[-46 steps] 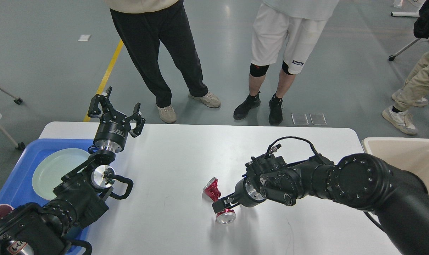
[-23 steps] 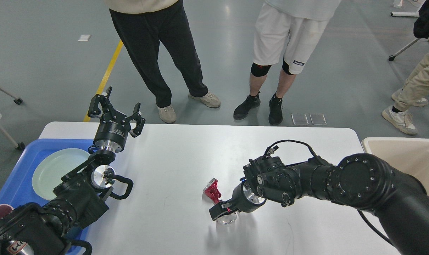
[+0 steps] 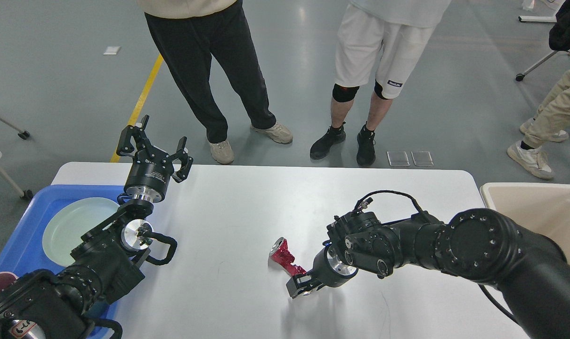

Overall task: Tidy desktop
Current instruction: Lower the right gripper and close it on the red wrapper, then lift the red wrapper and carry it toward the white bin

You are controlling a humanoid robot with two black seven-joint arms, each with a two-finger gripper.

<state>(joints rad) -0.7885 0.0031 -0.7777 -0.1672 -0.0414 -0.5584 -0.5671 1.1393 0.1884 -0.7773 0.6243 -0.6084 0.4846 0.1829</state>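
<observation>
From the head view, the white bench [image 3: 247, 207] is filling much of the lower half of the frame, running from the blue tray [image 3: 26, 235] on the left to the beige bin [image 3: 539, 212] at the right edge. A pale green plate [image 3: 73, 226] is lying in the tray. The left claw [image 3: 155, 148] is hanging over the bench's far left corner, pointing away from the camera, its fingers [image 3: 130, 139] spread wide and gripping nothing. Over on the right, the right claw [image 3: 300, 286] is reaching down to the bench surface near the middle, and it is pressing against a crushed red can [image 3: 285, 258] that is lying on its side there. The claw's tips are meeting the can's near end, but whether they are clamped on it I cannot tell. Beyond the far edge of the bench, three people [image 3: 285, 70] are standing on the grey floor [image 3: 54, 94], with a yellow line [image 3: 141, 101] running across it.
</observation>
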